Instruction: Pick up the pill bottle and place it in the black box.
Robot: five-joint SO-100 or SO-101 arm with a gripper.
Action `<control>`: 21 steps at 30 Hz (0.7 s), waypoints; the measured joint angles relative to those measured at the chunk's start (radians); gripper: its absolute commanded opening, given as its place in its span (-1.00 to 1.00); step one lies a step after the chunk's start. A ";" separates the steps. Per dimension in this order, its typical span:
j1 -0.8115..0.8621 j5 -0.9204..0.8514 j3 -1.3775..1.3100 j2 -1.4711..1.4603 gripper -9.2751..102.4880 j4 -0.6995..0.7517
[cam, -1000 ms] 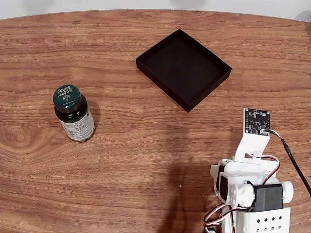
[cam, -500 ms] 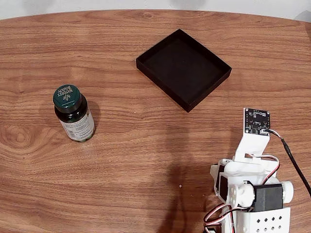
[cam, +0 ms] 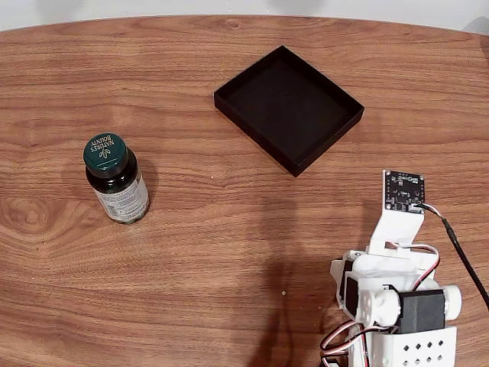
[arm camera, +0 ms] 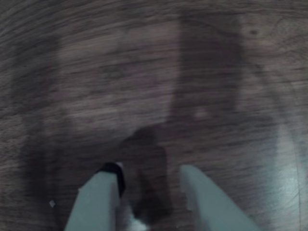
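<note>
Two pale fingers of our gripper point(arm camera: 149, 175) stand slightly apart over bare wood, holding nothing. We see the pill bottle point(cam: 115, 177) upright, well left of the black box point(cam: 289, 108).

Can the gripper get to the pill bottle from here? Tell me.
Probably yes. In the fixed view the pill bottle stands upright, alone on bare wooden table, nothing between it and the arm. The open gripper holds nothing.

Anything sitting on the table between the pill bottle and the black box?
Nothing visible. In the fixed view, bare wood lies between the pill bottle and the black box; the box looks empty.
</note>
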 measured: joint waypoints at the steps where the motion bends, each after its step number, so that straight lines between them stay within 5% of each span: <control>1: 0.000 0.000 0.000 0.000 -0.64 0.000; 21: -0.002 0.064 0.000 0.000 -0.60 -0.002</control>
